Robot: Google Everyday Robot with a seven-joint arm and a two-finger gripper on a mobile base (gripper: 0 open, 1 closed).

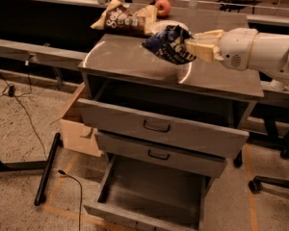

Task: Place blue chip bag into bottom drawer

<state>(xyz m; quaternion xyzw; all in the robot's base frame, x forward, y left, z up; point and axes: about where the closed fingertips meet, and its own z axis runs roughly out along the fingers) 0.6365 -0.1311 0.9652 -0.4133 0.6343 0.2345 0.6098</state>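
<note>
The blue chip bag [169, 44] is a crumpled navy foil bag with white markings, held in the air just above the cabinet top [135, 61]. My gripper [196, 45] reaches in from the right and is shut on the bag's right edge. The bottom drawer [149, 191] is pulled far out at the base of the grey cabinet, and its inside shows nothing in it. It lies well below and in front of the held bag.
A brown chip bag [124, 19], a red apple [162, 6] and a white bowl [160, 28] sit at the back of the cabinet top. The top drawer stands partly open. A cardboard box [77, 129] sits left of the cabinet. A cable [72, 191] lies on the floor.
</note>
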